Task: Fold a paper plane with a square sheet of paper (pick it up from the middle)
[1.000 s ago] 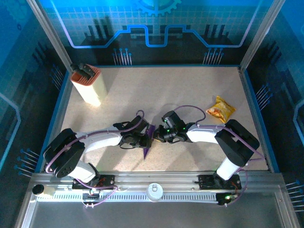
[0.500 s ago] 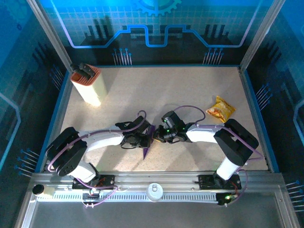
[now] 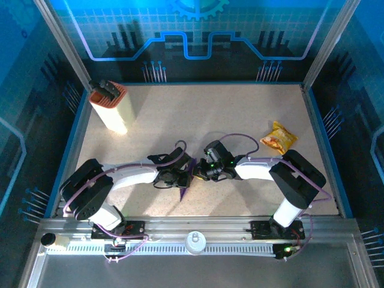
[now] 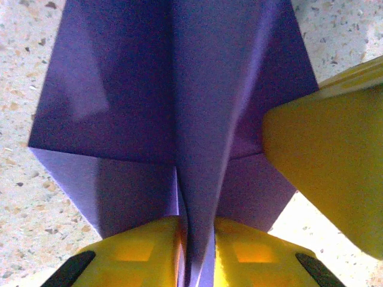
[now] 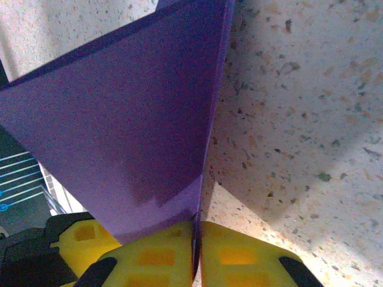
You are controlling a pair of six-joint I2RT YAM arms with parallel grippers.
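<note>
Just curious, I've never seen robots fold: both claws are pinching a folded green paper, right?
Not green: the paper is purple, as both wrist views show. The left claw and the right claw do pinch it.

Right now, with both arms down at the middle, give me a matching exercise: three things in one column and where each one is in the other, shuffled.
Things:
1. purple paper
2. snack packet
3. tall box

Places:
A. far left corner
B. over on the right, lying alone
C. near middle, pinched by the left tool and the right tool

Pairs: 1-C, 2-B, 3-A
</note>
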